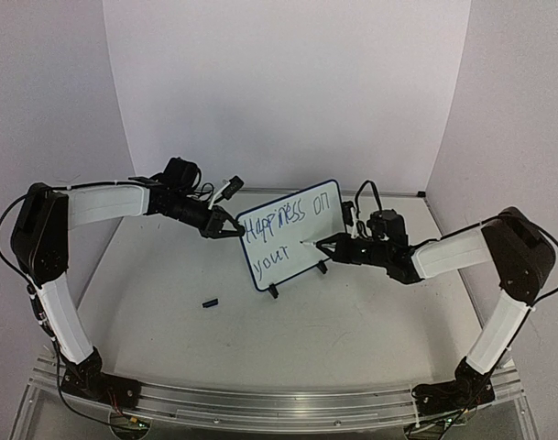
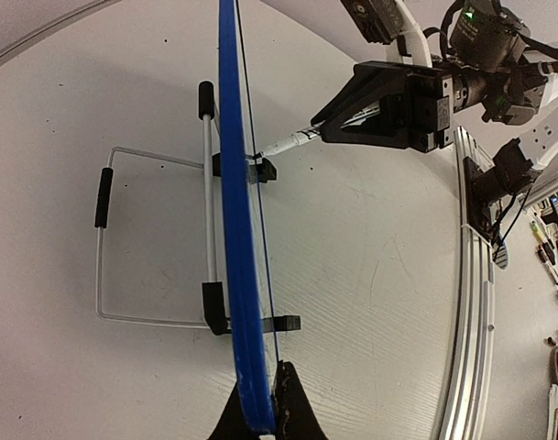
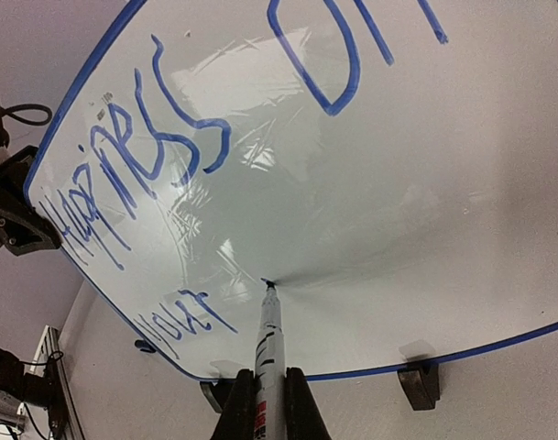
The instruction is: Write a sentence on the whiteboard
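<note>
1. The whiteboard (image 1: 301, 261) stands upright on its clip feet (image 1: 274, 293) in the middle of the table (image 1: 352, 339). Its long axis runs left to right between the arms.
2. The sentence (image 3: 141, 156) reads "Happiness on" on the upper line and "your" below. The rest of the lower line is blank, so the writing looks unfinished.
3. The marker (image 3: 269, 335) touches the board with its tip, just right of "your".
4. The right gripper (image 3: 266, 394) is clamped tight on the marker and is the nearer arm. The board lies straight ahead of it, with the blank stretch to its right along the long axis.
5. The left gripper (image 1: 228, 227) is pinched shut on the board's left edge.
</note>
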Controlling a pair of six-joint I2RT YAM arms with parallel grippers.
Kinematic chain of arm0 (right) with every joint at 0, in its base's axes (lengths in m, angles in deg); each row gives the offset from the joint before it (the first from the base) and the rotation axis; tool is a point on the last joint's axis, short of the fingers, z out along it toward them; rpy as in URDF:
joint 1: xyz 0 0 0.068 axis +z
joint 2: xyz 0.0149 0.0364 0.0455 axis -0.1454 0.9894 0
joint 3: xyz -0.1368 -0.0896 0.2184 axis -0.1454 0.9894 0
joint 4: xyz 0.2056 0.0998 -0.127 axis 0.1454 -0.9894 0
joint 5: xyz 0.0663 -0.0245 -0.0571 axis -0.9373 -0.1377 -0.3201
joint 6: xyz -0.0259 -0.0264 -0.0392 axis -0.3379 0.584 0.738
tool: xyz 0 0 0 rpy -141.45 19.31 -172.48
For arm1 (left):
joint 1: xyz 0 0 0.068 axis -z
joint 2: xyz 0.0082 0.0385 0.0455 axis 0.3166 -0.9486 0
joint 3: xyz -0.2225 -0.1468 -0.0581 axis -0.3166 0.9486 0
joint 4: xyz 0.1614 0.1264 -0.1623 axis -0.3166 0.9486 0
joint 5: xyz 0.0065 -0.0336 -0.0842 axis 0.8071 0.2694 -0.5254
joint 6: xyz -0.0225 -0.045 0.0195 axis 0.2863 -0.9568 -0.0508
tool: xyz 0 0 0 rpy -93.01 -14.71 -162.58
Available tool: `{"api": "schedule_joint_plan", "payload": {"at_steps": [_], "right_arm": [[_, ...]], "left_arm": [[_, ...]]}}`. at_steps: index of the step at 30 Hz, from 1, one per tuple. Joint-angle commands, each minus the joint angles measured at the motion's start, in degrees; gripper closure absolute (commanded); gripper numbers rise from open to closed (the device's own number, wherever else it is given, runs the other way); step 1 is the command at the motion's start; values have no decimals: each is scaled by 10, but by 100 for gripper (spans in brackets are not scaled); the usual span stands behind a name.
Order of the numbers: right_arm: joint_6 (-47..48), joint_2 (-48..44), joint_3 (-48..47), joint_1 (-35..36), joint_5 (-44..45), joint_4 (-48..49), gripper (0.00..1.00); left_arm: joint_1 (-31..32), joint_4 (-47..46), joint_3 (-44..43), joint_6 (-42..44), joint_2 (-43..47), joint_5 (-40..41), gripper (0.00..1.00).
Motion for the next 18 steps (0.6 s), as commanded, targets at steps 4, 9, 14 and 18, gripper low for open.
{"api": "schedule_joint_plan", "payload": {"at_steps": [4,9,14,18], "right_arm": [[-23,30,26,-2,4,26,100],[-36,35,47,-2,1,36,100],[-40,26,52,-2,-14,39,100],[-44,-7,56,-2,-24,39,100]], "left_arm": [[15,51,6,40,-7,51,100],[15,51,6,40,-6,52,100],[15,51,6,40,-7,51,100],[15,51,6,40,-7,52,100]]}}
